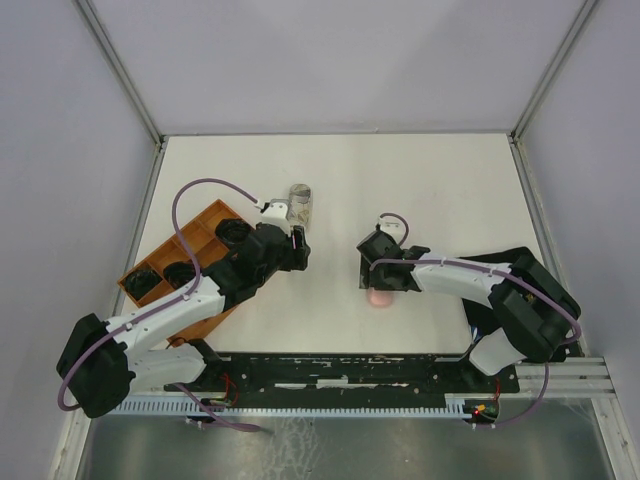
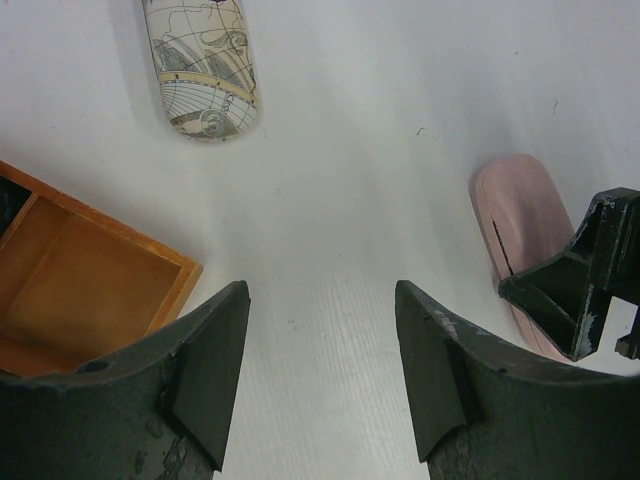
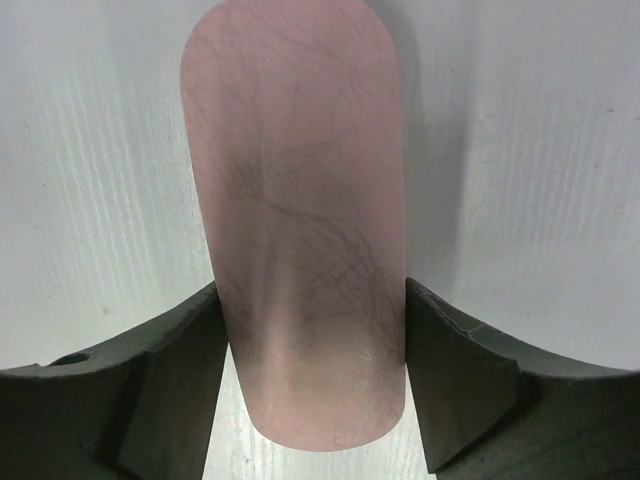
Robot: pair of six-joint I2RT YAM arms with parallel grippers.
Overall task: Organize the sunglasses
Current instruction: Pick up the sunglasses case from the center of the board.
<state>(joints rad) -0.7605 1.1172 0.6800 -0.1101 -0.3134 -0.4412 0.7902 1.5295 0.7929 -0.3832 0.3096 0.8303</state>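
right end effector (image 3: pixel 310 300) astride pink case (image 3: pixel 290 150), pads (image 3: pixel 460 390) pressing both long sides, case flat on desk (image 1: pixel 420 180). left end effector (image 2: pixel 320 300) wide, empty, patterned case (image 2: pixel 205 65) at its 12 o'clock. sunglasses (image 1: pixel 143 282) dark in wooden tray (image 1: pixel 208 222) compartments, desk's 9 o'clock.

The top view hangs high above and behind the arm bases, looking steeply down over the whole counter (image 1: pixel 420 180). The left wrist camera sits low and looks forward past the left hand (image 2: pixel 320 330) at a nearby patch: a wooden tray (image 2: pixel 90 270) corner, the patterned case (image 2: pixel 205 70) and the pink case (image 2: pixel 520 210). The right wrist camera is even nearer — it stares down through the right hand (image 3: pixel 310 330) onto that pink case, which all three views share.
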